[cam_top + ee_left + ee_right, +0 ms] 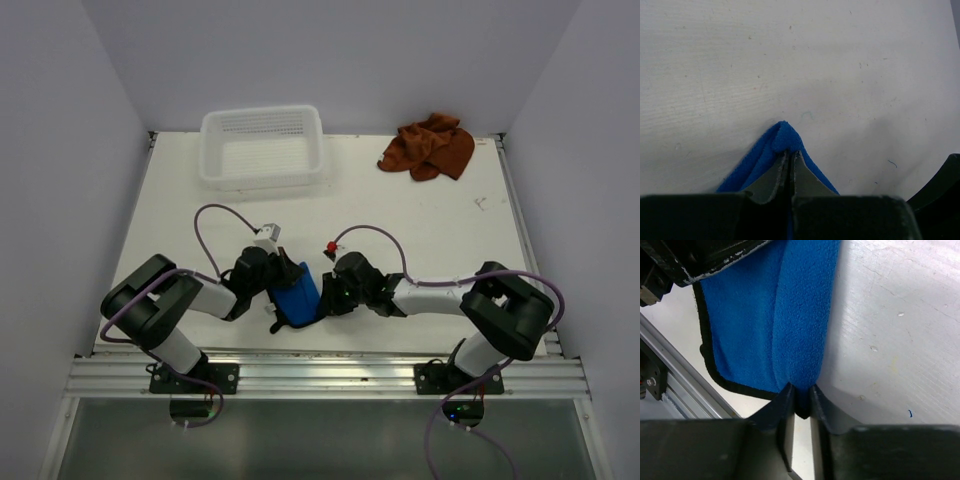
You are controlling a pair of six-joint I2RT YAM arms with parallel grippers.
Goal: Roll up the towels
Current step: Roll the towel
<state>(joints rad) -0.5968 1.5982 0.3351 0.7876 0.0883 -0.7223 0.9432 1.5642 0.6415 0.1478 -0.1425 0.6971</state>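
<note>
Left tool (pixel 790 154) pinches blue towel (pixel 756 169); top view alone shows rust-brown towel (pixel 428 146).

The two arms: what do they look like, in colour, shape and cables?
The left arm and the right arm have bulky black joints and white links. A purple cable loops from each. The left tool and the right tool each end in two flat dark fingers. A small red part sits near the right wrist.
</note>
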